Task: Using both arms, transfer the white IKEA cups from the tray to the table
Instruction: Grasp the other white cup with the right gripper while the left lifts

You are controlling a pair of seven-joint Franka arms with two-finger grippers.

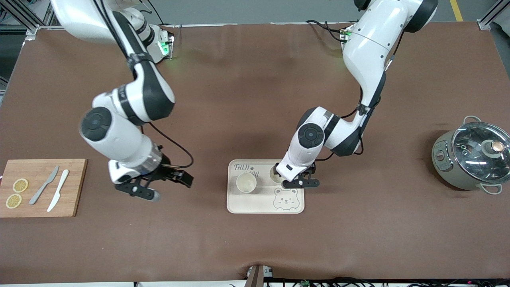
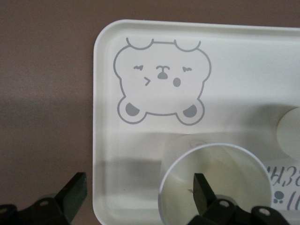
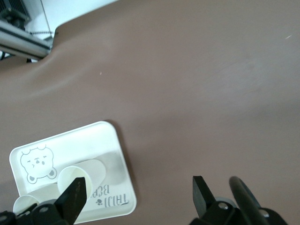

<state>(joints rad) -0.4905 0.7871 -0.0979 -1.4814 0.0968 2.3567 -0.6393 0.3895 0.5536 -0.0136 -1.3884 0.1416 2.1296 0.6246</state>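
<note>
Left jaws wide, astride cup [image 2: 215, 187] rim, seen only by wrist | right jaws wide

You've got cream-white cups [image 1: 246, 183] on a cream bear-print tray [image 1: 255, 206], just under the left arm's black gripper [image 1: 299, 182].

From my front camera, the left arm's wrist covers most of the small cream-white tapered cup [image 1: 275, 174] at the tray's one o'clock corner.
</note>
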